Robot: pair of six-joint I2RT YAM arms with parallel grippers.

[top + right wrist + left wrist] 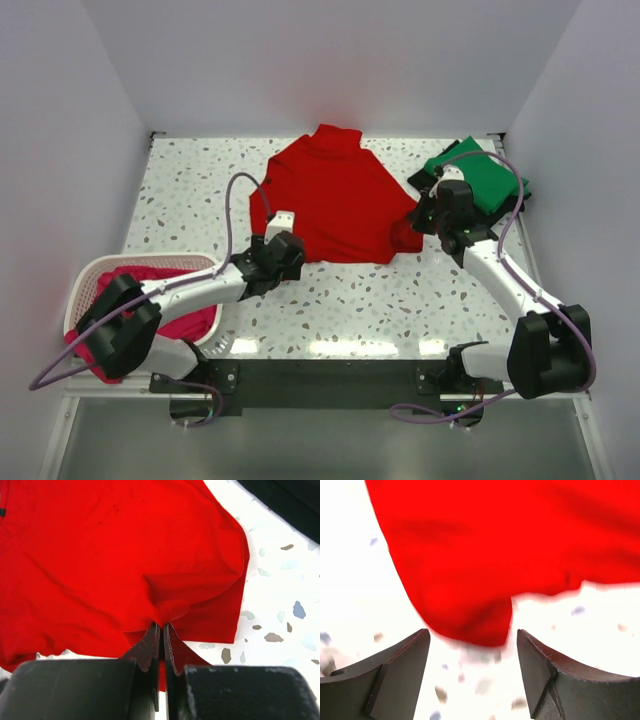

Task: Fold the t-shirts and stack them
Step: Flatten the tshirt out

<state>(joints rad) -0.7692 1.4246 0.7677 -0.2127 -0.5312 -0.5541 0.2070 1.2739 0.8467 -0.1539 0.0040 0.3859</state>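
Observation:
The bright red t-shirt (335,195) lies spread on the speckled table. My right gripper (163,626) is shut on a pinch of the red t-shirt's (110,560) right edge; in the top view it (425,217) sits at the shirt's right corner. My left gripper (472,645) is open and empty, its jaws wide apart just short of a corner of the red t-shirt (485,555); in the top view it (278,240) is at the shirt's lower left edge. A folded green t-shirt (480,175) rests on a black one (523,190) at the back right. A magenta-pink t-shirt (180,310) fills the basket.
The white lattice basket (90,275) stands at the table's left front edge, under my left arm. White walls close in the table on the left, back and right. The black t-shirt's edge shows at the upper right of the right wrist view (290,502).

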